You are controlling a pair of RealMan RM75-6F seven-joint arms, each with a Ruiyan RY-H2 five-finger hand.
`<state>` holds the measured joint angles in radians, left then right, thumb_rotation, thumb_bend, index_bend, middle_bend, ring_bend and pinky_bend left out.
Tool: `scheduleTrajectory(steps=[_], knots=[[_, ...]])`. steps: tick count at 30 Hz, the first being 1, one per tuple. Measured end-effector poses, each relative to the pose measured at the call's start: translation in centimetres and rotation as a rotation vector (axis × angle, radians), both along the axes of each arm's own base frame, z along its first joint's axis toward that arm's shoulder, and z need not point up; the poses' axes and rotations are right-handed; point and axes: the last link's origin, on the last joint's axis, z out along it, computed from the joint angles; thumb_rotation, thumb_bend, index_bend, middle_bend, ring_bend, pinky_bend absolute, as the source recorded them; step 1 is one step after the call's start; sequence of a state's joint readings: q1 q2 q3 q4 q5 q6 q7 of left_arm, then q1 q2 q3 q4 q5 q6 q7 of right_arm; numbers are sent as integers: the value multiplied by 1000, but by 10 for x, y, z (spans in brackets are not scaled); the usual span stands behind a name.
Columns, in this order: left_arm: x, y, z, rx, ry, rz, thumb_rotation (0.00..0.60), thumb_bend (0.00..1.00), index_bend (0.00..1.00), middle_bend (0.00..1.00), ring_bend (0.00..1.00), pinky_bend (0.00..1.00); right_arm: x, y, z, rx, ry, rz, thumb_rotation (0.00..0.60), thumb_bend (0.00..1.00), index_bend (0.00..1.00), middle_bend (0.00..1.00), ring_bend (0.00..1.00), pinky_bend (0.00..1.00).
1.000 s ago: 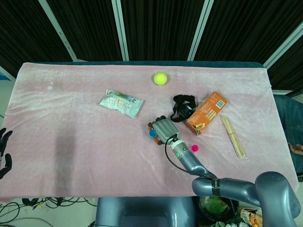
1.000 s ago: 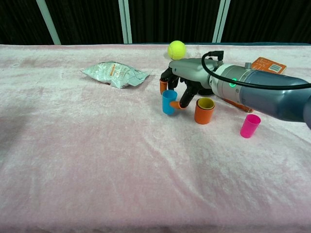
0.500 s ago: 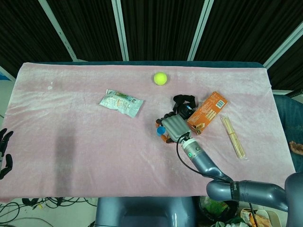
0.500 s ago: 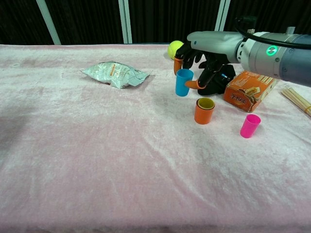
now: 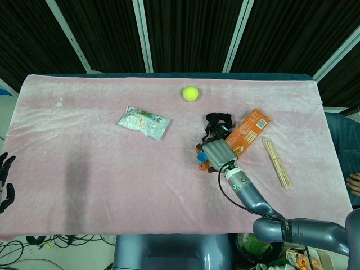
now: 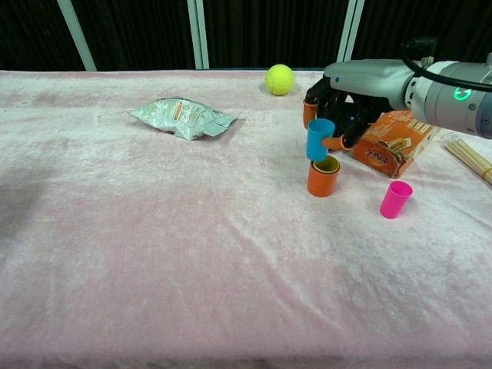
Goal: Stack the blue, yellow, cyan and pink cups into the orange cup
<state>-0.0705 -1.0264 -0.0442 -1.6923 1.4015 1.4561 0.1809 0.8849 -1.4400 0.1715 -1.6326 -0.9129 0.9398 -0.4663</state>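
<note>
Cups first: I have the cyan cup [image 6: 320,139] pinched in my right hand [image 6: 344,110], lifted clear of the surface [image 6: 192,254] and hanging just above and a touch left of the orange cup [image 6: 323,181], its base close over that rim. The orange cup stands upright with a yellow cup [image 6: 326,163] already nested in it; whether a blue one sits beneath the yellow I cannot tell from either camera. The pink cup [image 6: 395,199] stands alone on the surface, near the orange cup on its right and slightly closer to me. Behind the orange cup lie an orange box [image 6: 392,141] and a black strap [image 5: 218,125]; a tennis ball [image 6: 280,79] and a snack bag [image 6: 183,117] are further back and left of it, well apart.

I judge the step in hand to be seating cyan into the stack. Next I need to slide it a little right until it is centred over the yellow rim, keep it upright, lower it and release without nudging the stack. After that, pink remains.

My left hand [image 5: 5,180] is off at the surface's far left edge, fingers apart and holding nothing.
</note>
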Motion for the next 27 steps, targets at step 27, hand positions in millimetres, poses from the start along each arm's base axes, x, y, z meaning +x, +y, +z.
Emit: scheduleTrajectory(steps=[27], knots=[[0, 0, -1, -1, 1, -1, 600, 705, 34, 7, 0, 19, -26, 9, -1, 51, 57, -45, 600, 218, 146, 174, 183, 216]])
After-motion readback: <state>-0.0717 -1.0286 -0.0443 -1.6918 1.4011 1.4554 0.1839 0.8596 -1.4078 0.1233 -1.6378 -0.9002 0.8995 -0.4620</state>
